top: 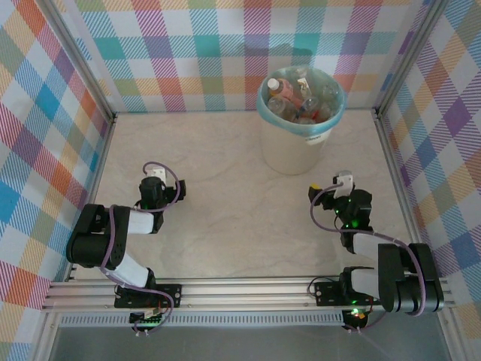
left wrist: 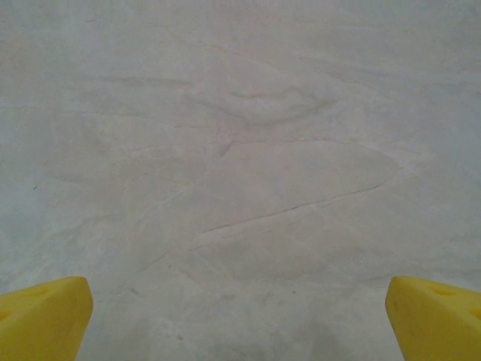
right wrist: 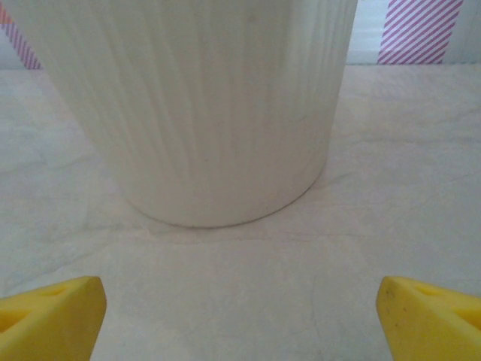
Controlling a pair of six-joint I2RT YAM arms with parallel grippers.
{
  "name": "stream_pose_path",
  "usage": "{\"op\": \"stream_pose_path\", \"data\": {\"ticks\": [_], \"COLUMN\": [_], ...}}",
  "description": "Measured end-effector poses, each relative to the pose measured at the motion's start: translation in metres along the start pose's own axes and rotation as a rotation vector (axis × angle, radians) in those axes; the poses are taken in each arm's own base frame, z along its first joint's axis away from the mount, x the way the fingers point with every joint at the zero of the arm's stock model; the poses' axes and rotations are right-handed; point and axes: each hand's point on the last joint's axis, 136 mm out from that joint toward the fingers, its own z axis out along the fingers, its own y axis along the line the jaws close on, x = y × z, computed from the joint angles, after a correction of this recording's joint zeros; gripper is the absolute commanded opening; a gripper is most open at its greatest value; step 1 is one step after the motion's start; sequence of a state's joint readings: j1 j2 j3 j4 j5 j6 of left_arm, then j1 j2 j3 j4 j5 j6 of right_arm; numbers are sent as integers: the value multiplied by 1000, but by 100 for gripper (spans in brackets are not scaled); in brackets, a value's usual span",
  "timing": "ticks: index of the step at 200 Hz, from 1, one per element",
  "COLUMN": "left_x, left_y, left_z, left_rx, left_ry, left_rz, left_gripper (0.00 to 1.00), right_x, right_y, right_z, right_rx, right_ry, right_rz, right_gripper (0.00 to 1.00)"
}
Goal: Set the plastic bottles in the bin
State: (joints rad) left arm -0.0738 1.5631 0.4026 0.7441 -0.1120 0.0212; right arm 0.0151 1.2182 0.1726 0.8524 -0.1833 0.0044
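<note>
The bin [top: 297,147], a round cream-white bucket with a light teal bag over its rim, stands at the back right of the table. Several plastic bottles [top: 289,101] lie inside it, clear and pinkish, one with a white cap. My right gripper [right wrist: 240,316] is open and empty, low over the table, facing the bin's ribbed wall [right wrist: 203,113] a short way ahead. My left gripper [left wrist: 239,320] is open too, with only bare table between its yellow fingertips [left wrist: 41,316]. From above, the left gripper [top: 154,179] sits at mid-left and the right gripper [top: 342,184] near the bin's base.
Plaid walls with metal corner posts [top: 79,64] close in the table on three sides. A metal rail [top: 248,292] carrying both arm bases runs along the near edge. The pale marbled tabletop [top: 225,203] lies between the arms.
</note>
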Motion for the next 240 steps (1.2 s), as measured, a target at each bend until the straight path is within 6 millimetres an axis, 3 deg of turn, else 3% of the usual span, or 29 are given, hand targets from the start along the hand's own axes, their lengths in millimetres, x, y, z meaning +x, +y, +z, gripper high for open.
{"op": "stream_pose_path", "data": {"ticks": [21,44,77,112,141,195,240], "left_x": [-5,-7,-7,-7,-7,-7,-7], "left_y": [-4,-6,-7,-8,-8,-8,-8], "left_z": [1,1,0,0,0,0,0], "left_rx": [22,32,40,45,46,45,45], "left_ry": [-15,-21,-20,-20,-20,-20,-20], "left_rz": [-2,-3,-3,-3,-3,-3,-3], "left_gripper": [100,100,100,100,100,100,100], "right_x": [-1,-19,-28,-1,34,-2,5], "right_y": [8,12,-2,-40,-52,-55,-50], "right_z": [2,9,12,21,30,53,55], "right_rx": [-47,-81,-18,81,139,191,169], "right_ry": [9,-10,-37,9,95,51,93], "right_rz": [9,3,-10,56,112,68,53], "right_gripper": [94,94,99,100,100,100,100]}}
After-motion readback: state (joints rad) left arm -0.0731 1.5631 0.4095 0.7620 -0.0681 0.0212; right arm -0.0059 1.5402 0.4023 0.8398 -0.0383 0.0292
